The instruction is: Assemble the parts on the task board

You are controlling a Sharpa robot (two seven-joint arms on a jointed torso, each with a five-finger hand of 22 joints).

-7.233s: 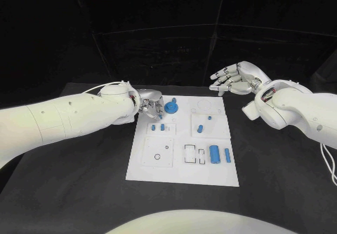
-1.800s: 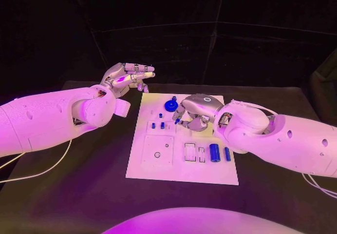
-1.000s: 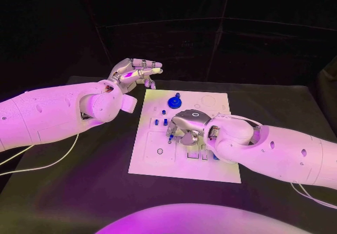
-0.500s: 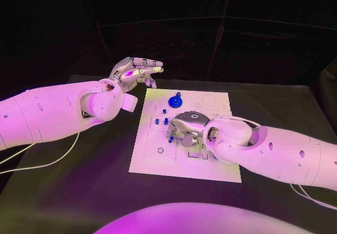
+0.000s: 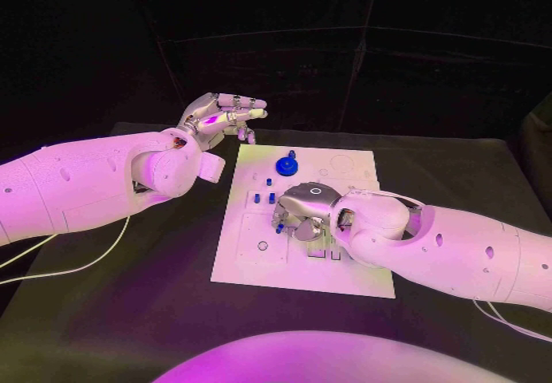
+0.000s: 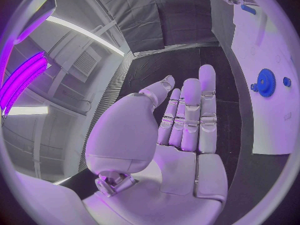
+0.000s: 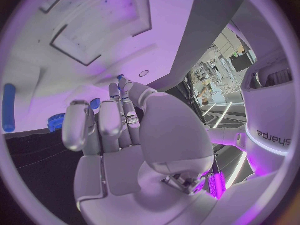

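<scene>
Midway: right hand (image 5: 301, 214) pinches a small blue peg (image 5: 280, 227) over the white rectangular task board (image 5: 247, 267); left hand (image 5: 218, 118) hovers empty, fingers apart; several parts remain loose.

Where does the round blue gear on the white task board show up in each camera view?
Head view: the blue gear stands near the task board's far edge, beyond the right hand.
Left wrist view: the gear sits on the board beyond the left hand.
Right wrist view: a small ridged blue piece by the fingers may be it; I cannot tell.
Shared landmark: the white board.
</scene>
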